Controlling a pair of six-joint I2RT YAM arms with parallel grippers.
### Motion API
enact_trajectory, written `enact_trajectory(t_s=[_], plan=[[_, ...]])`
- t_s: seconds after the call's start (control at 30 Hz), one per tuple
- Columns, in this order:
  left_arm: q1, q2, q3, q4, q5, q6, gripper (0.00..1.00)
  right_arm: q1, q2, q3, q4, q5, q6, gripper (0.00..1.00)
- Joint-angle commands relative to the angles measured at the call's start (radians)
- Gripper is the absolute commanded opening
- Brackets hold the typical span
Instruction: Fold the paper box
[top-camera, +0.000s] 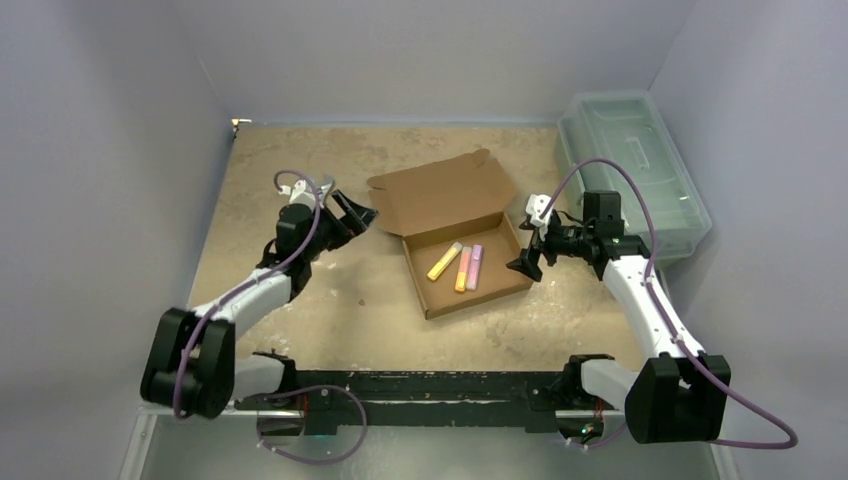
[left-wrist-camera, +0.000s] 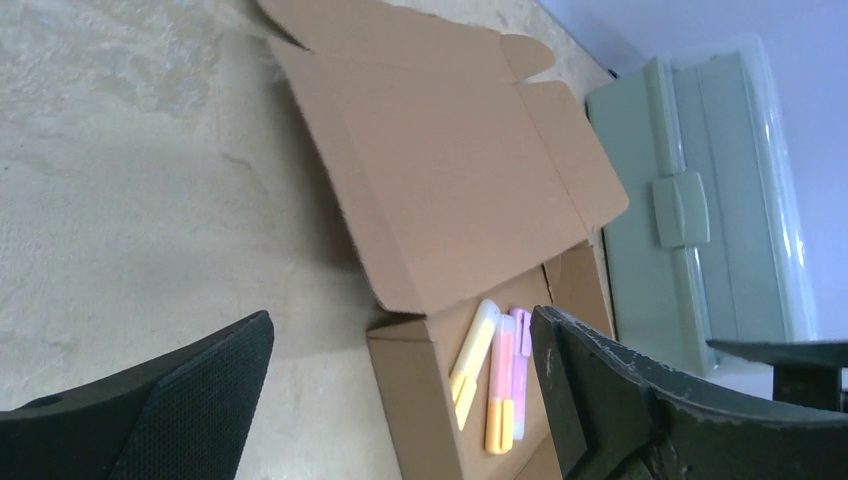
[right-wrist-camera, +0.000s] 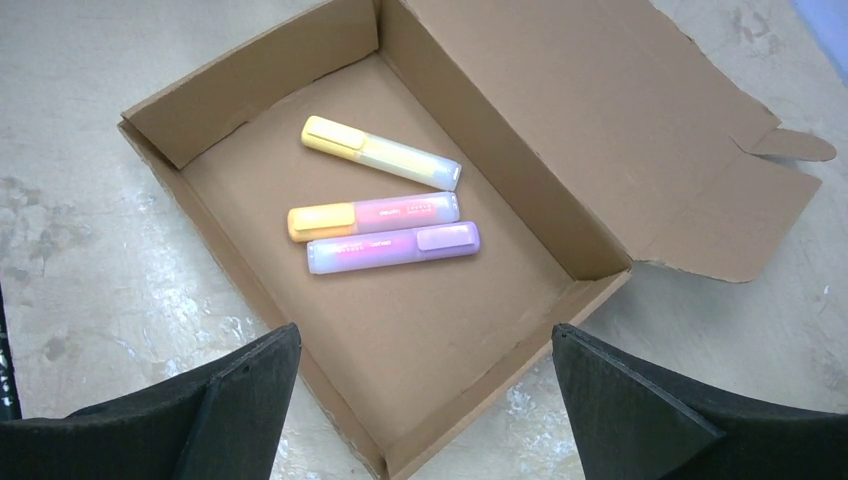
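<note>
Table (top-camera: 300, 310) is sandy and worn. Pale green bin (top-camera: 640, 165) sits at 2 o'clock, well apart from the work. Box (top-camera: 473, 294) is mid-table, base formed, walls up. Its lid (top-camera: 440, 195) is thrown back toward 11 o'clock and looks tilted off the table, not flat, with side flaps and tab splayed out. Left claw (top-camera: 358, 214) is at 9 o'clock of the lid, just beside its edge, released, fingers (left-wrist-camera: 200, 400) wide with nothing in them. Right claw (top-camera: 525, 262) is at 3 o'clock of the base, near the wall, also released and empty. Three highlighters (top-camera: 461, 266) lie loose side by side on the box floor: yellow, orange-pink, purple.

We judge the box to be light, thin card. It is stiff across the panels, gives only at the creases, and is likely to skid if pushed unbraced. Edges would crush under a hard pinch. We'd take the lid by its free far edge or the 9 o'clock flap with the left claw, brace the 3 o'clock wall with the right, then swing the lid over. The highlighters may roll if the base gets jolted
</note>
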Motion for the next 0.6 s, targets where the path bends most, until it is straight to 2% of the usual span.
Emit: enact_trajectory(t_s=[0.0,0.2,0.33,0.57], plan=[[0.091,0.191,0.04,0.208,0.218,-0.123,0.97,-0.005,-0.02,-0.001,-0.012,-0.037,-0.027,0.99],[0.104,0.414,0.151,0.322,0.315,-0.139,0.92,-0.006,-0.022,-0.004,0.04,0.005,0.031,0.99],[0.105,0.481,0.208,0.325,0.303,-0.132,0.91,-0.007,-0.016,-0.005,0.126,0.064,0.164,0.99],[0.104,0.575,0.269,0.307,0.302,-0.13,0.87,-0.009,-0.003,-0.004,0.132,0.095,0.183,0.99]])
